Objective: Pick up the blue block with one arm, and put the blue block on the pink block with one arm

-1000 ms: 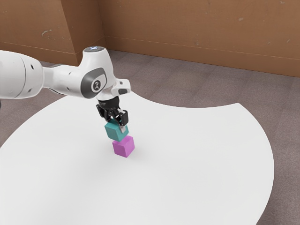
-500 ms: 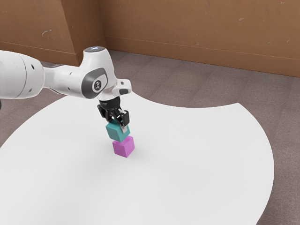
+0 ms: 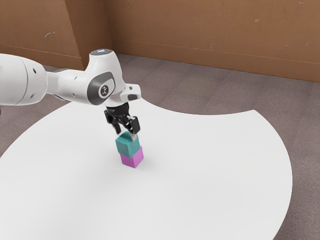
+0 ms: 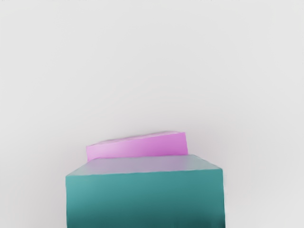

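**Two blocks, one little tower**

One blue block (image 3: 127, 146) sits right under our gripper (image 3: 126, 134). It rests on top of the pink block (image 3: 133, 158), and the two are touching. The blue block is more green-blue than plain blue. From our hand's camera, the blue block (image 4: 145, 194) is just below the hand. The pink block (image 4: 137, 146) peeks out from under its far side, so the blue one is not quite in the middle. It looks flat and not tipped.

Our gripper hangs just above the blue block. Its two fingers are spread wide, one to each side of the block's top. As far as we can see, they do not squeeze the block. It seems to stand by itself.

So we think the picking up is done, and the putting down looks done too. What is left is small: we should lift our hand straight up and take care not to bump the tower.

Now we count:
- one blue block
- one pink block
- one gripper, on one white arm (image 3: 60, 87)
- one big white table (image 3: 210, 180) under it all

Past the table we see a gray floor and brown walls.
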You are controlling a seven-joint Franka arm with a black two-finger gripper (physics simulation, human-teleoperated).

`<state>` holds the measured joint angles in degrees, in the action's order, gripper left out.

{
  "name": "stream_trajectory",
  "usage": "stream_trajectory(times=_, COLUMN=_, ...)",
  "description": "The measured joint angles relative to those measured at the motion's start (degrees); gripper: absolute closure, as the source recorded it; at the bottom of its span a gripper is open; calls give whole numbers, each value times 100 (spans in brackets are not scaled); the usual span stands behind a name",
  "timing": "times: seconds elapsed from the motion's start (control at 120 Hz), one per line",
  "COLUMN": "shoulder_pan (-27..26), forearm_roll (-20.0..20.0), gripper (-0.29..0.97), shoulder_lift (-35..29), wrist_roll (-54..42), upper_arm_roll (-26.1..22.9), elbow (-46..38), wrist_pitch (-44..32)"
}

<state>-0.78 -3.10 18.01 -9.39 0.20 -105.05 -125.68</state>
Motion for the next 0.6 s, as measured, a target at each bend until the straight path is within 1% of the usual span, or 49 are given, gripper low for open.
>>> stream_trajectory(times=0.083, shoulder_pan=0, forearm_roll=-3, gripper=7, shoulder_lift=-78, wrist_roll=-12, upper_arm_roll=-13, elbow=0, wrist_pitch=10)
stream_trajectory(times=0.283, shoulder_pan=-3, forearm_roll=-2, gripper=3, shoulder_lift=-567, wrist_roll=-39, upper_arm_roll=-73, elbow=94, wrist_pitch=260)
stream_trajectory(times=0.6, shoulder_pan=-1, forearm_roll=2, gripper=1, shoulder_lift=-654, wrist_roll=-57, upper_arm_roll=-73, elbow=195, wrist_pitch=533)
